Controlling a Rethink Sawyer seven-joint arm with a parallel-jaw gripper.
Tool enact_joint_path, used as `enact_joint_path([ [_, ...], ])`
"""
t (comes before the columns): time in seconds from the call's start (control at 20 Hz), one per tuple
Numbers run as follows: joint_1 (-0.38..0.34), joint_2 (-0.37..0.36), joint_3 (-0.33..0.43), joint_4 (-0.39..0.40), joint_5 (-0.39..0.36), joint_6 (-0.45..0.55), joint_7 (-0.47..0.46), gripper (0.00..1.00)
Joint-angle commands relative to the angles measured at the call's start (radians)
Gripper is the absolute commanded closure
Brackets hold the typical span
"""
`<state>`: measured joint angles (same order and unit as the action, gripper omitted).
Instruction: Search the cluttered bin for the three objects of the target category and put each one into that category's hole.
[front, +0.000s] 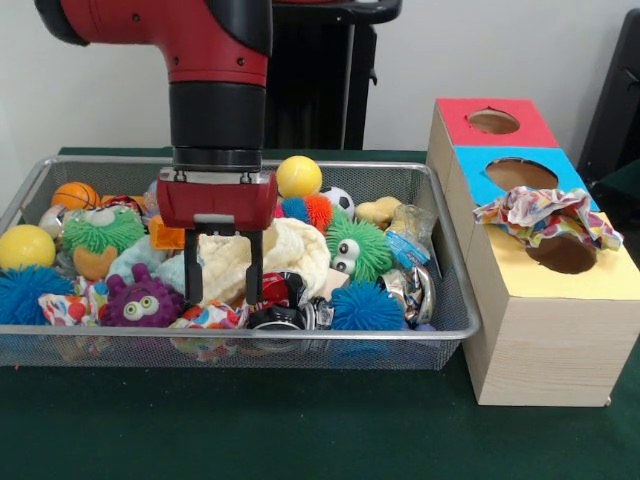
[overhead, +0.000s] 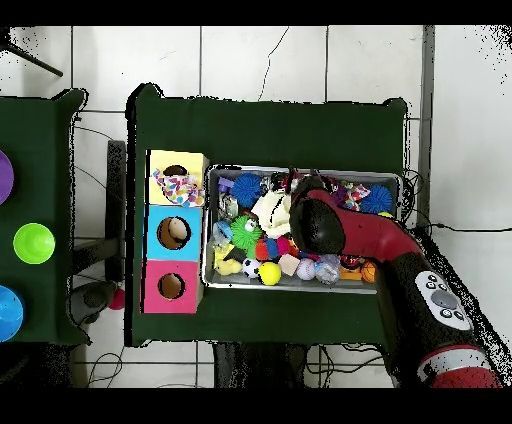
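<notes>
The red and black arm's gripper (front: 222, 290) hung open, fingers apart, above a printed cloth (front: 285, 250) piece in the silver wire mesh bin (front: 455, 325). One printed white cloth piece (front: 545, 213) lay draped over the yellow-topped wooden box's round hole (front: 566, 256).

In the front view, the bin (front: 455, 300) sits just left of the row of three boxes (front: 545, 340); one cloth piece (front: 545, 215) lies draped over the nearest box's hole (front: 565, 255); the gripper (front: 222, 295) hangs inside the bin.
</notes>
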<state>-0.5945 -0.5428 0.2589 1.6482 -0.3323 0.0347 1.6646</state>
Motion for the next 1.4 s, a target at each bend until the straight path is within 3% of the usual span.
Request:
enact_joint_path([
  [0.05,0.001,0.068,0.048,0.001,-0.081,0.006,0.039,0.0],
  [0.6,0.016,0.08,0.024,-0.042,-0.135,0.066,-0.008,0.0],
  [1.4,0.041,0.061,0.001,-0.104,-0.279,0.16,-0.101,0.0],
])
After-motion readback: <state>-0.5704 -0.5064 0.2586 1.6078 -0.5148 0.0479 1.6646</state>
